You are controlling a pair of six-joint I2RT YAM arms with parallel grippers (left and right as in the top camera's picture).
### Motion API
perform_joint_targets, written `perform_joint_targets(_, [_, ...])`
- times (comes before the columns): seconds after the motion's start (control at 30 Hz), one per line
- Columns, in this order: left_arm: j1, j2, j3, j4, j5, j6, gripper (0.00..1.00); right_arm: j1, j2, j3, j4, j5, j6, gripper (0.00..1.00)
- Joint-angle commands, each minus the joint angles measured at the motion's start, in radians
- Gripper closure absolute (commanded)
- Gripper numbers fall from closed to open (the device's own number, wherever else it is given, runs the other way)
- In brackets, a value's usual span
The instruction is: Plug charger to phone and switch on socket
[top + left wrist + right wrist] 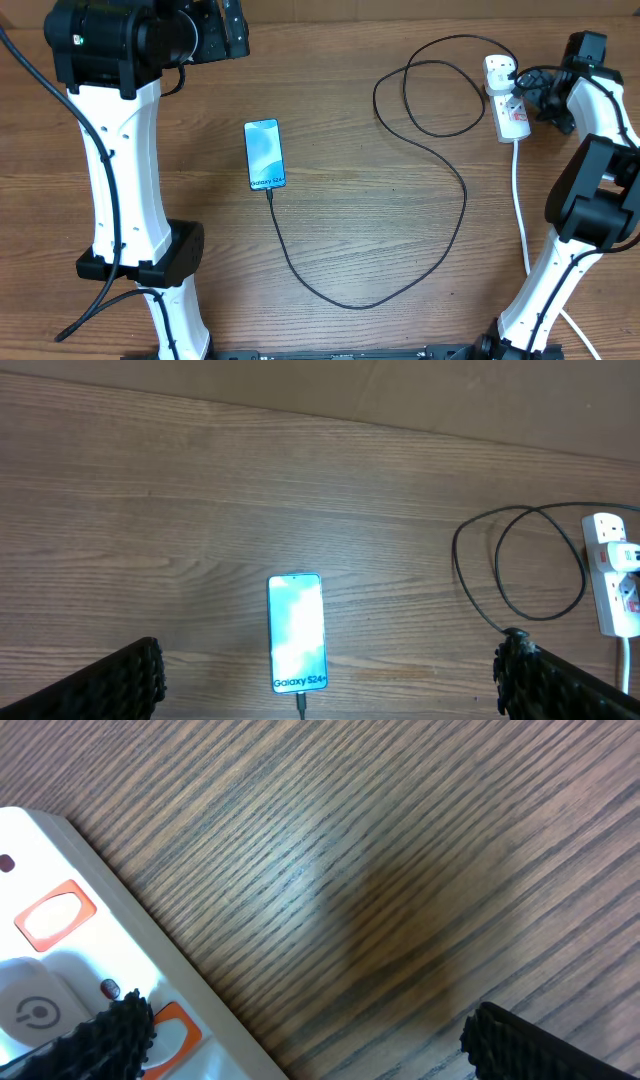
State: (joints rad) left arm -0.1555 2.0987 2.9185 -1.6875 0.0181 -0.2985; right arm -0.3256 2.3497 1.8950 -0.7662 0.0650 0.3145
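Spread open at the socket (60, 970), the right claw (305, 1025) may shove it sideways instead of switching it on, tugging the charger (365, 306) loose.

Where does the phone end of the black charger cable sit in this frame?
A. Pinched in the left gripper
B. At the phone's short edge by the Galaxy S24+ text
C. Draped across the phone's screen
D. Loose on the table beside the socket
B: in both the overhead and left wrist views, the charger runs straight up to the phone and meets it at that short edge.
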Motion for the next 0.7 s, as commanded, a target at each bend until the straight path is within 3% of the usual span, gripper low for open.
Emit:
perform_joint_targets(0.0, [-0.001,0.007,0.002,-0.002,0.000,0.014,0.01,0.093,0.021,-0.026,-0.037,-0.093,-0.031,0.00])
perform_joint_targets(0.67, [-0.001,0.007,0.002,-0.002,0.000,0.014,0.00,0.148,0.021,-0.026,-0.059,-0.108,-0.031,0.00])
